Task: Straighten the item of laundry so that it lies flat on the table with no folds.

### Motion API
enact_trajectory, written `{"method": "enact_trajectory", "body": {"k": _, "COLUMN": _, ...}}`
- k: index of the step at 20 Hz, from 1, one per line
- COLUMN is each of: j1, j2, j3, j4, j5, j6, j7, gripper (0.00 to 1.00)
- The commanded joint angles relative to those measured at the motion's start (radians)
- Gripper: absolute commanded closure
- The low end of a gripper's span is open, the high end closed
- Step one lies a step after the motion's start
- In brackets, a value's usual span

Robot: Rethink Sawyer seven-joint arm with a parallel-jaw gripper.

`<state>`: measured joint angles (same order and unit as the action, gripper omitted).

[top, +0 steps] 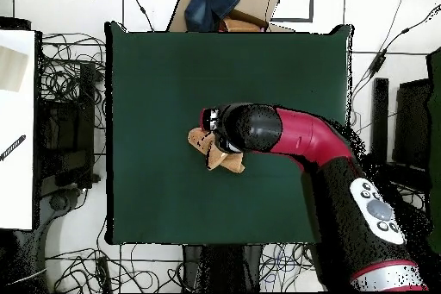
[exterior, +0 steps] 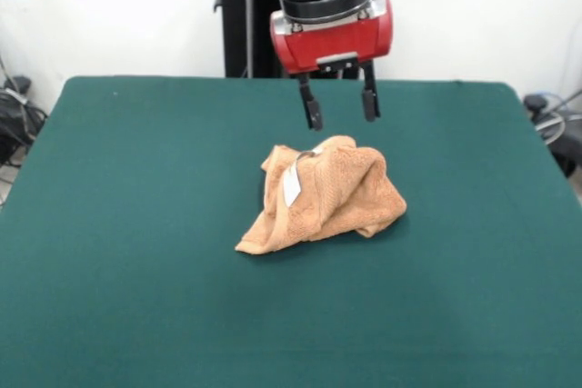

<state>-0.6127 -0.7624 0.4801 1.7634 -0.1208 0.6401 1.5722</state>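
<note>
Robotics lab. Large rectangular dark green felt-topped surface [top: 172, 66] w/ red-and-black robot arm [top: 319, 148] over it. Tangled black cables [top: 65, 75] on floor round it, plain white wall [exterior: 118, 6] behind.

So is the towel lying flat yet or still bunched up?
Still bunched: the towel sits in a crumpled heap with folds on the table, the open gripper above it.

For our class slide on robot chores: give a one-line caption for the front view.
Open tool hovers just above a crumpled orange towel, white label showing, on the green table.
</note>
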Motion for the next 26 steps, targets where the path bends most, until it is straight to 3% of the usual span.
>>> {"method": "enact_trajectory", "body": {"k": 1, "j1": 0.003, "j2": 0.038, "j3": 0.066, "j4": -0.034, "j5": -0.001, "j6": 0.082, "j7": -0.026, "gripper": 0.00}}
{"method": "enact_trajectory", "body": {"k": 12, "j1": 0.032, "j2": 0.069, "j3": 0.068, "j4": -0.018, "j5": -0.011, "j6": -0.018, "j7": 0.026, "gripper": 0.00}}
{"method": "enact_trajectory", "body": {"k": 26, "j1": 0.001, "j2": 0.128, "j3": 0.103, "j4": -0.074, "j5": 0.002, "j6": 0.027, "j7": -0.033, "gripper": 0.00}}
